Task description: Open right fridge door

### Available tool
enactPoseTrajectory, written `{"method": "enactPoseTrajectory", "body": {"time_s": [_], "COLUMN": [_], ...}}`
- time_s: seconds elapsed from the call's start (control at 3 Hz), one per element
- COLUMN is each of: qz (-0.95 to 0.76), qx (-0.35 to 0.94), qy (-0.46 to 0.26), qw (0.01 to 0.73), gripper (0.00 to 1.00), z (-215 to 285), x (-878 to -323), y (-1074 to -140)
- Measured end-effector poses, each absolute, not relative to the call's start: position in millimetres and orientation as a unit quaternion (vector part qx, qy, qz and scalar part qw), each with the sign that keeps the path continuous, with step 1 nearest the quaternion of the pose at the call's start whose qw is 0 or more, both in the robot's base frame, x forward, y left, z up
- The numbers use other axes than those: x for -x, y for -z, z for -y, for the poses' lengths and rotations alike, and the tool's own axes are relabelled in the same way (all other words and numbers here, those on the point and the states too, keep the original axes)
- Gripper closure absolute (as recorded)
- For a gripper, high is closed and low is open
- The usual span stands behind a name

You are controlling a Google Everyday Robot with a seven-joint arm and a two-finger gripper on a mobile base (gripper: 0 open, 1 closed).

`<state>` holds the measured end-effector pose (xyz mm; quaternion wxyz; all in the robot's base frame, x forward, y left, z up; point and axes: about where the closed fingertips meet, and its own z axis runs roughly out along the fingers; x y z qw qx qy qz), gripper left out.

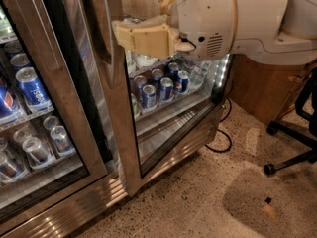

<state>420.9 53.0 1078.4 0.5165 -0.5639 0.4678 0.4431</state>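
Nearest lay a speckled floor [198,202], with the wheeled foot of a chair [296,158] at the right. The fridge [64,213] stood on it, ribbed steel along its base. The right door [124,133] stood ajar. Its steel-framed left edge was swung out toward the camera, leaving a dark gap between it and the left door [54,83], which sat flush. A black cable [224,133] ran down by the fridge's lower right corner.

Higher up, the white arm [247,19] reached in from the right. Its tan gripper [118,33] pointed left, its tip at the upper part of the right door's free edge. Whether the gripper clasped that edge or only lay against it could not be told.

Behind the right door's glass, a shelf held upright blue cans [158,88]. Through the left door showed more cans, one of them a blue can [32,88] standing on a wire shelf. Beyond the fridge's right side stood a wooden cabinet [257,88].
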Motion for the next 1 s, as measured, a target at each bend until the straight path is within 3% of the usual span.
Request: {"method": "enactPoseTrajectory", "body": {"time_s": [1.0], "qz": [-0.462], "qx": [0.562], "qy": [-0.439], "qw": [0.527], "gripper": [1.00], "z": [-54.0], "x": [-413.6], "y": [-1085.2]}}
